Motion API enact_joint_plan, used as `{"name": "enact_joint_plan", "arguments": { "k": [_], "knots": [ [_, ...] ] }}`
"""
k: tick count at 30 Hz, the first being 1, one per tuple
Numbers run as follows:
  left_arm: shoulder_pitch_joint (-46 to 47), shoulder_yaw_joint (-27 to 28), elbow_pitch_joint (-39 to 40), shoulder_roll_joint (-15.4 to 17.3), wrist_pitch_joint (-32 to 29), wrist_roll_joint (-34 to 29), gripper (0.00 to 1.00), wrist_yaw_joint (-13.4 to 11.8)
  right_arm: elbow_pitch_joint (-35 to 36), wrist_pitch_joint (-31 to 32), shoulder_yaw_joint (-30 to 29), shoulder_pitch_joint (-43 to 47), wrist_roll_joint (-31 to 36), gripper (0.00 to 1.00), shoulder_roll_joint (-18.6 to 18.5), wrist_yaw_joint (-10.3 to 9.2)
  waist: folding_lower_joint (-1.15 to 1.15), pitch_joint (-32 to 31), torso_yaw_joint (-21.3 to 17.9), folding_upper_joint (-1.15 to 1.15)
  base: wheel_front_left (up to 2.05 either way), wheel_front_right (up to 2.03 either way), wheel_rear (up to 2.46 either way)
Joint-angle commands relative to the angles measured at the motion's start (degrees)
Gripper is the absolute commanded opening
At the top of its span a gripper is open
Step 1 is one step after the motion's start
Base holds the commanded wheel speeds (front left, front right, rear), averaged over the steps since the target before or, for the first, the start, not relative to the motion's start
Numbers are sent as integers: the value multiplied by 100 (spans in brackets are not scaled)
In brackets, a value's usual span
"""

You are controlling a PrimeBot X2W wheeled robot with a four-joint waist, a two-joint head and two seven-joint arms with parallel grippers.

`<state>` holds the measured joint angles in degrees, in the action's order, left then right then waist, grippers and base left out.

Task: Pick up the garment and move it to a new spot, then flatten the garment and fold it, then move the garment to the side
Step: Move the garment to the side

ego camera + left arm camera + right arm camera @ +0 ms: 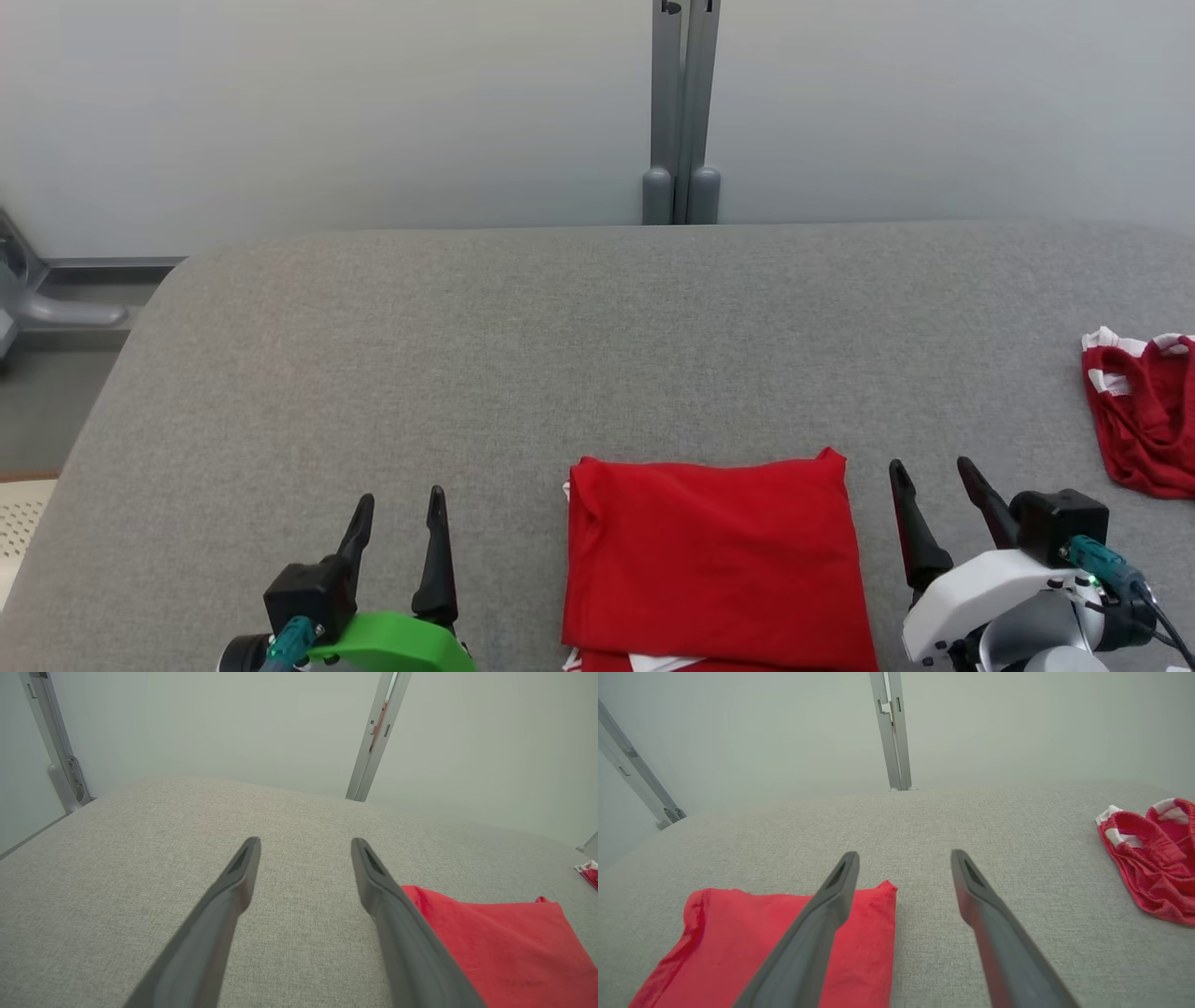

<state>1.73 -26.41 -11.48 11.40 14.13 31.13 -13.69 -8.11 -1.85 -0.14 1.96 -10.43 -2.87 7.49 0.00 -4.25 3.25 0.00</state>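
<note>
A red garment (714, 560) lies folded into a neat rectangle at the near middle of the grey padded table (597, 336), with bits of white trim at its near edge. It shows again in the left wrist view (504, 942) and the right wrist view (761, 942). My left gripper (400, 506) hovers open to the left of it, empty. My right gripper (934, 471) stands open just right of the garment's far right corner, also empty. The fingers of each are spread wide in the wrist views (303, 842) (903, 854).
A second red garment with white trim (1144, 411) lies crumpled at the table's right edge, also in the right wrist view (1153, 858). A grey post (681, 112) stands against the pale wall behind the table. Floor lies past the table's left edge.
</note>
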Motion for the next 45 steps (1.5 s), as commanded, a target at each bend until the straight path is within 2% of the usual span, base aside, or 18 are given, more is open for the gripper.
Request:
{"name": "enact_joint_plan", "arguments": {
  "k": [1, 7, 17, 23, 24, 25, 26, 27, 30, 34, 38, 45],
  "knots": [
    [16, -8, 23, 36, -24, -15, 100, -5, -67, 66, -10, -36, -1, 100, -4, -1, 0, 36, 50, 0, 0, 0, 0],
    [85, -34, 151, 109, -110, -57, 100, -45, -512, 492, -90, -204, 118, 100, -6, -1, 0, 182, 320, 0, 0, 0, 0],
    [45, -35, 312, 201, -185, -88, 100, -146, -1540, 1149, -147, -467, 114, 100, -40, -1, 0, 462, 977, 0, 0, 0, 0],
    [-29, -31, 344, 269, -199, -80, 100, -180, -1989, 1509, -141, -583, 4, 100, -30, 0, 0, 504, 1179, 0, 0, 0, 0],
    [-38, -34, 349, 272, -200, -79, 100, -186, -2019, 1523, -134, -591, -17, 36, -28, 0, 0, 501, 1189, 0, 0, 0, 0],
    [-53, -34, 355, 277, -201, -74, 100, -191, -2060, 1543, -142, -607, -46, 31, -18, 0, 0, 494, 1192, 0, 0, 0, 0],
    [-72, -29, 361, 284, -198, -68, 100, -201, -2084, 1559, -129, -622, -63, 9, -17, 0, 0, 487, 1181, 0, 0, 0, 0],
    [-98, -27, 367, 294, -200, -62, 100, -203, -2113, 1579, -101, -645, -83, 0, -22, 0, 0, 478, 1149, 0, 0, 0, 0],
    [-113, -57, 398, 305, -219, -70, 100, -202, -2115, 1471, -94, -722, -92, 0, -100, -1, 0, 459, 1016, 0, 0, 0, 0],
    [-136, -96, 438, 312, -223, -80, 100, -206, -1989, 1341, -74, -852, -34, 0, -218, -8, 0, 433, 640, 0, 0, 0, 0],
    [-112, -184, 489, 247, -232, -105, 100, -199, -1787, 1318, -95, -937, 64, 0, -391, -6, 0, 412, 58, 0, 0, 0, 0],
    [96, -332, 482, 108, -216, -149, 100, -139, -1229, 1462, -275, -1088, 63, 0, -743, -6, 0, 584, -1283, 0, 0, 0, 0]
  ]
}}
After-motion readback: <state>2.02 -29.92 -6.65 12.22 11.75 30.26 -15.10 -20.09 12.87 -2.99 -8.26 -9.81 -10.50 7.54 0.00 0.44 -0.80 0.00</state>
